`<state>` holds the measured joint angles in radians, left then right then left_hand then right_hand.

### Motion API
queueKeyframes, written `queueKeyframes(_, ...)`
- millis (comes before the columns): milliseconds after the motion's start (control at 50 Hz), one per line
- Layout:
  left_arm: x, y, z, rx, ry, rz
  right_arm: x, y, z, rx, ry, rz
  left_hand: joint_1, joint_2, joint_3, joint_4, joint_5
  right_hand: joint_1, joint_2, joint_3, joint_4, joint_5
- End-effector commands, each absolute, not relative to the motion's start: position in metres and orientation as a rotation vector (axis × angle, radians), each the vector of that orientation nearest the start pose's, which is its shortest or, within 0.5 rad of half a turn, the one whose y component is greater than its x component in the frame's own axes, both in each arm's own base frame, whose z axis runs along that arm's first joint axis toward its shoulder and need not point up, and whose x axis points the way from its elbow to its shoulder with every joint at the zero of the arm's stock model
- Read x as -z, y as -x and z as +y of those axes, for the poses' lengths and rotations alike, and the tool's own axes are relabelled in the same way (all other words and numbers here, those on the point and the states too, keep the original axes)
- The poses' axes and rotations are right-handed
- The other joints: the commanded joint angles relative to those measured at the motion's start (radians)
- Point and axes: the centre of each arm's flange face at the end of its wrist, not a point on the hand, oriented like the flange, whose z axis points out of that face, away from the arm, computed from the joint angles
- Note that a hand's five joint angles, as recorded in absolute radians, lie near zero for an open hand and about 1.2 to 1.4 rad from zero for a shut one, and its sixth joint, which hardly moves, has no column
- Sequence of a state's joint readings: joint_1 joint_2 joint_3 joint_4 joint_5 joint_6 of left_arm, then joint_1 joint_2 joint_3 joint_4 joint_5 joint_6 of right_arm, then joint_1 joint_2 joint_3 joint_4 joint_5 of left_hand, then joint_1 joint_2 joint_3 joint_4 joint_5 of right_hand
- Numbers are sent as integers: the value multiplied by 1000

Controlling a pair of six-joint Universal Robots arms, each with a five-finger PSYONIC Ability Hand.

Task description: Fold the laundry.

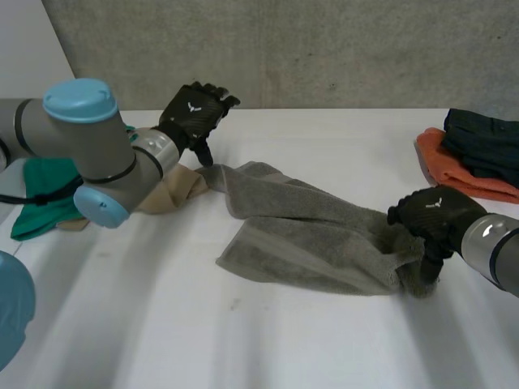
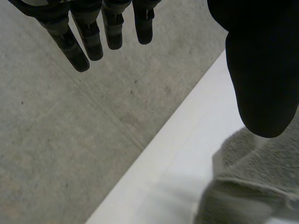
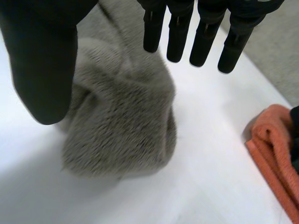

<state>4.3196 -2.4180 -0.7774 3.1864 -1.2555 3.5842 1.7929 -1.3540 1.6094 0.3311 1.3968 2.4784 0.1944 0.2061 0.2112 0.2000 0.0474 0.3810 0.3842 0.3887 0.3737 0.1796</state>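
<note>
A grey towel lies crumpled across the middle of the white table, loosely doubled over on itself. My left hand hovers open over the towel's far left corner, fingers straight and spread. In the left wrist view its thumb hangs just above the towel's edge, holding nothing. At the towel's right end my right hand is open. In the right wrist view a bunched lump of the towel sits below the palm, between the thumb and straight fingers, not gripped.
A green cloth and a tan cloth lie at the left by my left arm. A folded orange cloth with a dark garment on it sits at the far right, and the orange cloth is close to my right hand.
</note>
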Motion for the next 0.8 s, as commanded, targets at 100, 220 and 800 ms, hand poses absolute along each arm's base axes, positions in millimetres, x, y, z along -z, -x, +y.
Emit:
queueKeyframes(100,-179,342,-400,2095,-1570,1902,-195,-209,-240,1503,1402,2444,-20,-32,-37,-25,-47,-71,-75,-79,-64,-45)
queueKeyframes(220,-150,343,-411,1988,-1620,1777,-170,-213,-252,1634,1420,2378,-13,-25,-30,-19,-41,-19,-22,-26,-11,8)
queueKeyframes(800,-119,371,-408,1948,-1715,1375,-161,-208,-261,1669,1334,2403,1202,1190,1185,1196,1174,1015,1012,1008,1023,1042)
